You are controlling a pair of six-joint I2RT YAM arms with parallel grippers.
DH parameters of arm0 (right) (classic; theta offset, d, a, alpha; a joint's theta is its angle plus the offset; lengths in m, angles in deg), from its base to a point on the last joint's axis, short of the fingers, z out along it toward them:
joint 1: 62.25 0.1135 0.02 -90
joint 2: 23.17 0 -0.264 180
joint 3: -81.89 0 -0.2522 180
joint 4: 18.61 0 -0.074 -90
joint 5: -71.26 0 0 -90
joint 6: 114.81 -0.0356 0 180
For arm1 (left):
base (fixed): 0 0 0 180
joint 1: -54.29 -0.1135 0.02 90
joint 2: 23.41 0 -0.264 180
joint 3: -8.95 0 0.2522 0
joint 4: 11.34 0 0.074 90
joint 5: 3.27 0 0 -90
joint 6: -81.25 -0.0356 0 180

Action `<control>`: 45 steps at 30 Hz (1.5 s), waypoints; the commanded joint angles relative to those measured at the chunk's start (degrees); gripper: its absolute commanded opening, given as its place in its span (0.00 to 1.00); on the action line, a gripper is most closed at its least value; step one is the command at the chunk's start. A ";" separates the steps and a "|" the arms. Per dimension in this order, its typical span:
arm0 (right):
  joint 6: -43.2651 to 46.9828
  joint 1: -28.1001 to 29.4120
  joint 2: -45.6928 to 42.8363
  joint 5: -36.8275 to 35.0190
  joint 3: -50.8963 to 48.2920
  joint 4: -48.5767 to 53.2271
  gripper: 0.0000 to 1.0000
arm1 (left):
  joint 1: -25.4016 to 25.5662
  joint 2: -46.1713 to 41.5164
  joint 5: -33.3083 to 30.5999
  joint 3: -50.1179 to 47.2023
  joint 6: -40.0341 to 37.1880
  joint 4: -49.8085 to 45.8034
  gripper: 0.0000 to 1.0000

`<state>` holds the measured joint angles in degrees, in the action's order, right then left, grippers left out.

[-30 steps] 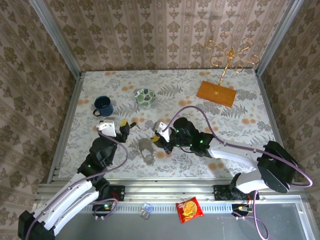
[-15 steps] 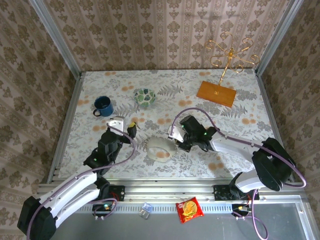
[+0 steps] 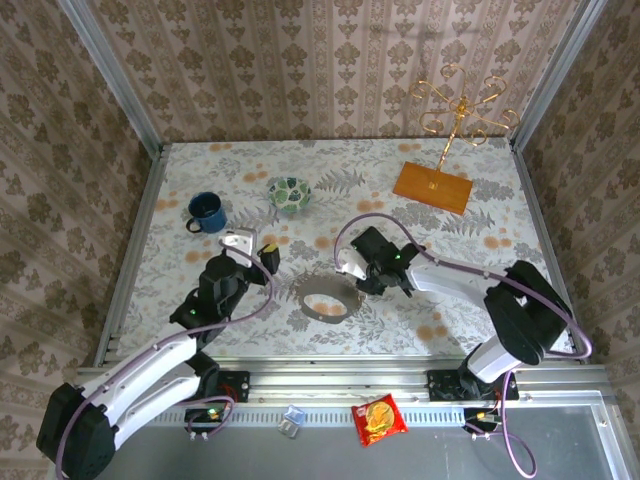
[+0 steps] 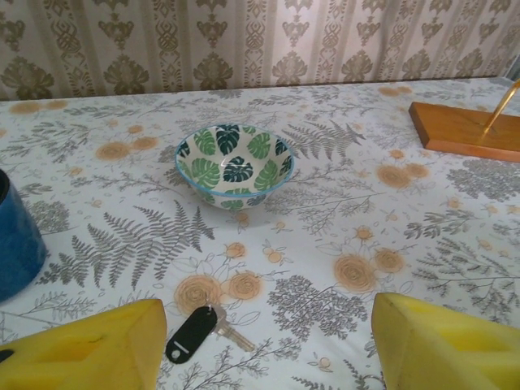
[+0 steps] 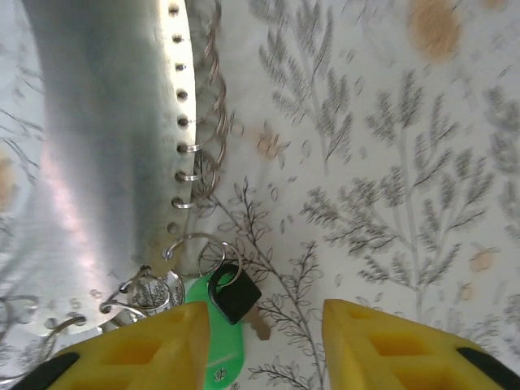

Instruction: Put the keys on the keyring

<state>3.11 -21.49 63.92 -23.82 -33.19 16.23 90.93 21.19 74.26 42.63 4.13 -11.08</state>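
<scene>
Floral cloth covers the tabletop (image 3: pixel 480 290), with patterned wallpaper behind it. At the upper right of the overhead view a gold wire stand (image 3: pixel 462 108) rises from a wooden base. Low in the centre the keyring (image 5: pixel 106 162) rests on the cloth, small wire rings along its perforated edge. A leaf-patterned bowl (image 4: pixel 236 162) and a blue mug (image 3: pixel 206 211) sit at the upper left. The left gripper (image 4: pixel 268 325) is spread wide and holds nothing. The right gripper (image 5: pixel 266 321) is parted beside the band and grips nothing. The green key (image 5: pixel 218 345) lies at the band's edge, and the black key (image 4: pixel 193 333) lies just ahead of the left gripper.
</scene>
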 commanded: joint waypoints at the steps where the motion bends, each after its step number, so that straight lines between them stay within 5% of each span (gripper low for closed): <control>1: -13.46 -0.32 -6.35 6.45 3.66 3.37 0.45 | -0.34 0.80 2.75 2.39 0.95 -1.16 0.68; 9: -58.84 0.86 -13.03 11.15 -2.75 10.15 0.36 | -0.26 10.27 4.49 5.78 7.24 -0.60 0.64; 11: -64.06 1.10 -12.82 14.53 -3.92 11.60 0.33 | -0.34 13.74 4.94 6.74 8.35 -0.35 0.63; 28: -65.20 3.95 1.45 16.80 -2.12 9.99 0.27 | 3.08 18.03 3.60 6.36 16.21 -0.67 0.60; 45: -65.24 3.91 -1.85 13.55 0.77 12.76 0.29 | 3.35 18.56 4.81 6.16 15.15 -0.25 0.58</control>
<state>-61.47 -17.67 61.76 -9.11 -34.35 27.20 93.75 39.94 78.83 48.47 18.73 -11.93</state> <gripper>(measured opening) 0.292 0.579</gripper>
